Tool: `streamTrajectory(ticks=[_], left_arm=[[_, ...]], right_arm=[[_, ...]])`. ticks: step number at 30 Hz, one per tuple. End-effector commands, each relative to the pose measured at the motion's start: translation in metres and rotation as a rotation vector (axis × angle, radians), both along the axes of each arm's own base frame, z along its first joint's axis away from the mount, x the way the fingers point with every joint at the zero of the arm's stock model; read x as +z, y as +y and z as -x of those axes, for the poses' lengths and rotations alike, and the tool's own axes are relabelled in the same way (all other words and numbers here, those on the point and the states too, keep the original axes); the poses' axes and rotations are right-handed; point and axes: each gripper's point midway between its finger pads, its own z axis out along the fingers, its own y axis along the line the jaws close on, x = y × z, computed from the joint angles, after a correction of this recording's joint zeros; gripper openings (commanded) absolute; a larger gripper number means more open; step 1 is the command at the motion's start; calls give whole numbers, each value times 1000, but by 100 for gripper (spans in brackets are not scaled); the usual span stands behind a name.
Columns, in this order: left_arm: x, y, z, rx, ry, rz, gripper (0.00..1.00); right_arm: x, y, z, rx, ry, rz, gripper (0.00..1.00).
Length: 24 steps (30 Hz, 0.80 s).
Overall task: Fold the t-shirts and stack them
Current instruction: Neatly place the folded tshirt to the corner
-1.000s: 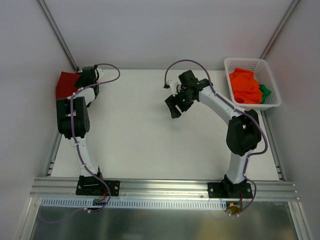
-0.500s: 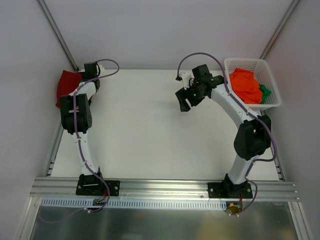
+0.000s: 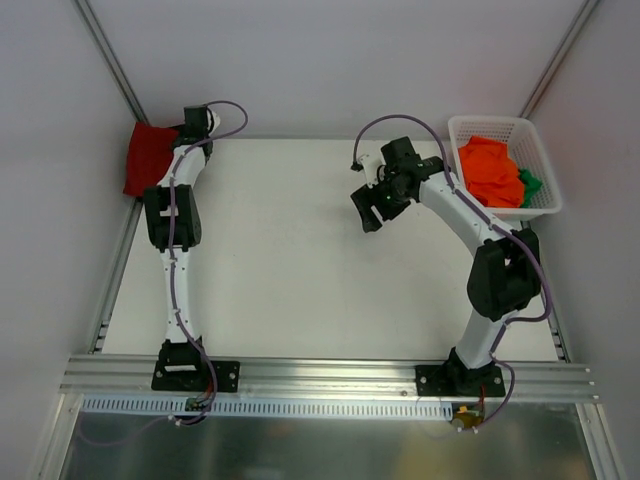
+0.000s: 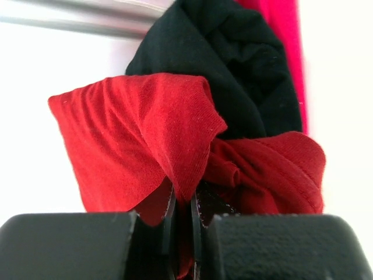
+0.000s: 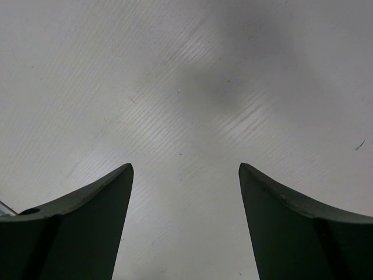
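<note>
My left gripper [image 3: 183, 133] is at the far left corner of the table, shut on a dark red t-shirt [image 3: 147, 158] that hangs bunched off the table's left edge. In the left wrist view the dark red cloth [image 4: 145, 140] is pinched between the closed jaws [image 4: 183, 201], with a black shirt [image 4: 233, 64] and a strip of bright red cloth [image 4: 285, 41] behind it. My right gripper [image 3: 366, 211] is open and empty above bare table [image 5: 186, 87]. An orange t-shirt [image 3: 489, 172] and a green one [image 3: 529, 183] lie in the white basket.
The white lattice basket [image 3: 490, 127] stands at the far right corner. A metal rail [image 4: 76, 20] runs behind the cloth in the left wrist view. White walls close the table on the back, left and right.
My left arm has stretched further back, carrying the dark red shirt toward the far left corner. My right gripper swung right toward the basket, then held almost still.
</note>
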Motion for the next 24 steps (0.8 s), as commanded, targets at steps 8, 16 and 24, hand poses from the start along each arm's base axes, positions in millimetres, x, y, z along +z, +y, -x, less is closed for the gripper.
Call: streamTrajectory(ticks=[8, 16, 24], left_arm=[[-4, -19, -12, -35, 6, 5, 88], [76, -22, 22, -18, -186, 150, 99], [135, -66, 79, -139, -290, 415, 99]], right_arm=[[11, -2, 5, -6, -32, -13, 77], [9, -2, 6, -5, -25, -15, 77], [6, 0, 4, -3, -14, -21, 77]])
